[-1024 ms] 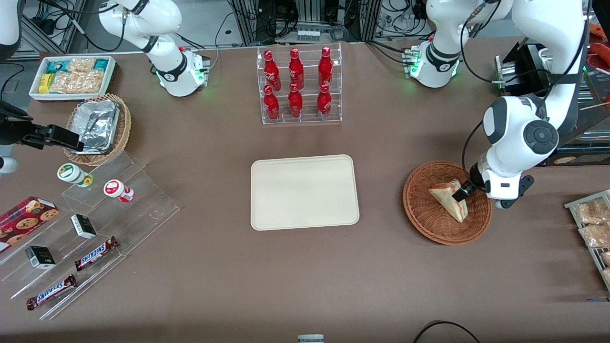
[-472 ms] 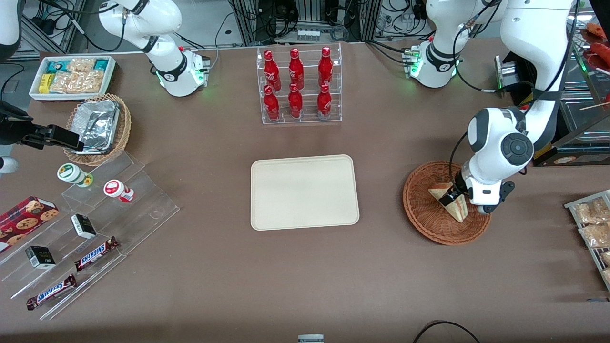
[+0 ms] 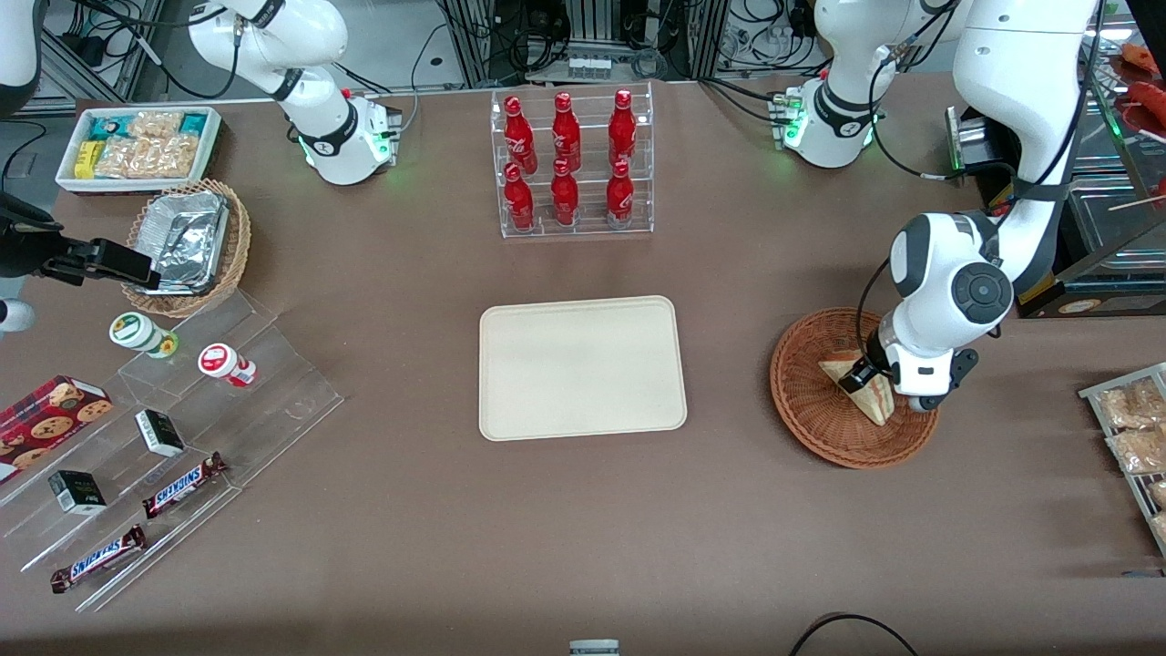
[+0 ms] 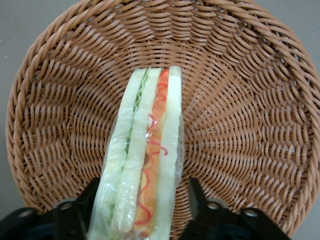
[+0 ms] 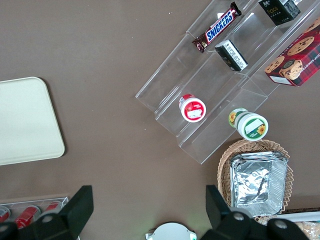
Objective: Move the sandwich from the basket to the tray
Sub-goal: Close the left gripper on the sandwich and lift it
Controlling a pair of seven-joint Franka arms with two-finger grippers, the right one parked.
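The clear-wrapped sandwich [image 3: 876, 404] [image 4: 148, 150], pale bread with red and green filling, lies in the reddish-brown wicker basket [image 3: 815, 424] [image 4: 250, 125] toward the working arm's end of the table. My left gripper [image 3: 862, 375] [image 4: 145, 194] is down inside the basket and open. Its black fingers [image 4: 196, 200] straddle the sandwich's wide end, one close against the wrap and the other a small gap away. The cream-beige tray [image 3: 581, 366] [image 5: 22, 120] lies flat at the table's middle with nothing on it.
A clear rack of red bottles [image 3: 572, 164] stands farther from the front camera than the tray. Bagged snacks on a rack [image 3: 1130, 428] lie at the working arm's end. A stepped acrylic shelf [image 3: 182, 410], a tan basket of foil trays [image 3: 187, 241] and a white snack bin [image 3: 137, 146] sit toward the parked arm's end.
The left arm has shifted a little toward the tray and lowered, bringing the open fingers around the sandwich's wide end. The sandwich and basket have not moved.
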